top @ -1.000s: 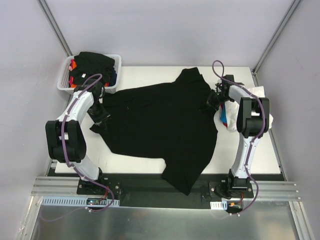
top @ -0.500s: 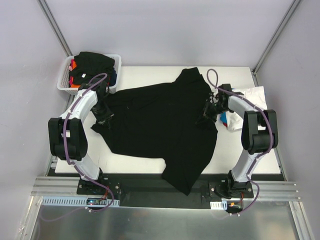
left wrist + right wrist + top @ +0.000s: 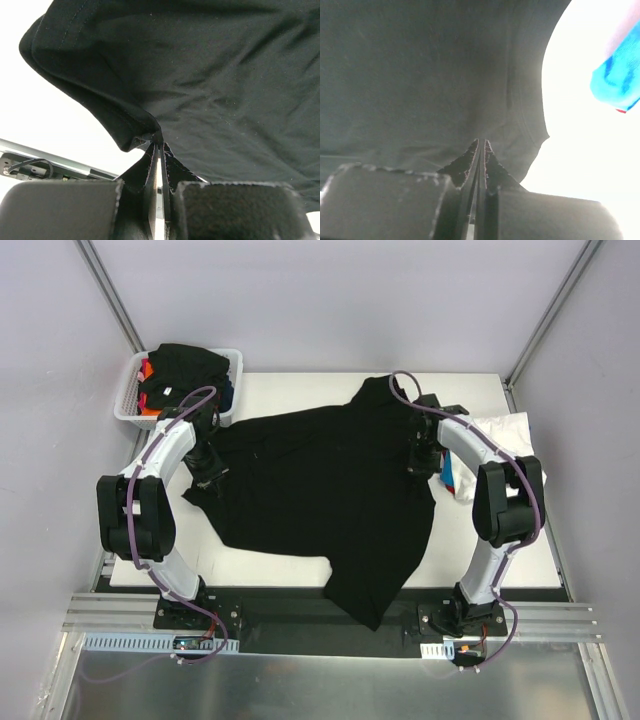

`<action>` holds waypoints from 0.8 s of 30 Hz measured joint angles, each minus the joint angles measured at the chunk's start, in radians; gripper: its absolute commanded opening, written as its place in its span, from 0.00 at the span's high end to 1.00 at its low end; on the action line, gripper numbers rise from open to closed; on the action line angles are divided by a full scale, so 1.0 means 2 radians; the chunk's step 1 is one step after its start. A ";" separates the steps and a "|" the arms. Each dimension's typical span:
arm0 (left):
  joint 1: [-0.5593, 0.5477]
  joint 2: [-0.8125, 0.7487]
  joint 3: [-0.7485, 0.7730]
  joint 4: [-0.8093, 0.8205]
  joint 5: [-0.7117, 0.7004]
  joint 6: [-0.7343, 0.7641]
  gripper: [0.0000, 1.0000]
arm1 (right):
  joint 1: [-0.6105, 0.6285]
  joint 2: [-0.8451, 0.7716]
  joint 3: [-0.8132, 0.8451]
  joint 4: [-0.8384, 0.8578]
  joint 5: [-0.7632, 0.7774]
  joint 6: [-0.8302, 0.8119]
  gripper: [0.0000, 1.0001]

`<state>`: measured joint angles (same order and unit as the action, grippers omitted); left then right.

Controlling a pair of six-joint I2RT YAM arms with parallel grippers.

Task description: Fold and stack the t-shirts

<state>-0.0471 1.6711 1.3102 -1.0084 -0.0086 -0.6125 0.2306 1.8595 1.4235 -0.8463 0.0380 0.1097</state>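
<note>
A large black t-shirt [image 3: 320, 480] lies spread on the white table [image 3: 300, 390]; its lower end hangs over the near edge. My left gripper [image 3: 207, 472] is at the shirt's left edge. In the left wrist view it [image 3: 159, 146] is shut on a folded hem of the black cloth [image 3: 210, 75]. My right gripper [image 3: 418, 462] is at the shirt's right edge. In the right wrist view it [image 3: 480, 146] is shut and empty above the black cloth [image 3: 420, 75]. A stack with a white shirt [image 3: 505, 428] and a blue one [image 3: 449, 478] lies at the right.
A white mesh basket [image 3: 128, 405] at the back left corner holds black, orange, red and blue clothes. The blue cloth [image 3: 615, 75] shows just right of my right gripper. Frame posts stand at both back corners.
My right gripper has risen a little at the shirt's right edge and has turned. My left gripper has shifted slightly. The shirt has hardly moved.
</note>
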 measured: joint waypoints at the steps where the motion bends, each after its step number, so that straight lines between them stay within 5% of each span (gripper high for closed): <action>1: 0.000 0.000 0.000 0.000 0.000 0.000 0.99 | 0.007 0.001 0.001 -0.006 0.015 0.000 0.99; 24: 0.000 0.032 0.012 0.000 0.000 0.013 0.99 | 0.003 0.083 0.027 -0.038 0.042 0.001 0.99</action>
<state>-0.0471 1.7355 1.3338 -1.0077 -0.0090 -0.5858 0.2375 2.0254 1.4784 -0.9218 0.1226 0.1108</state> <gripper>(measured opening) 0.013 0.014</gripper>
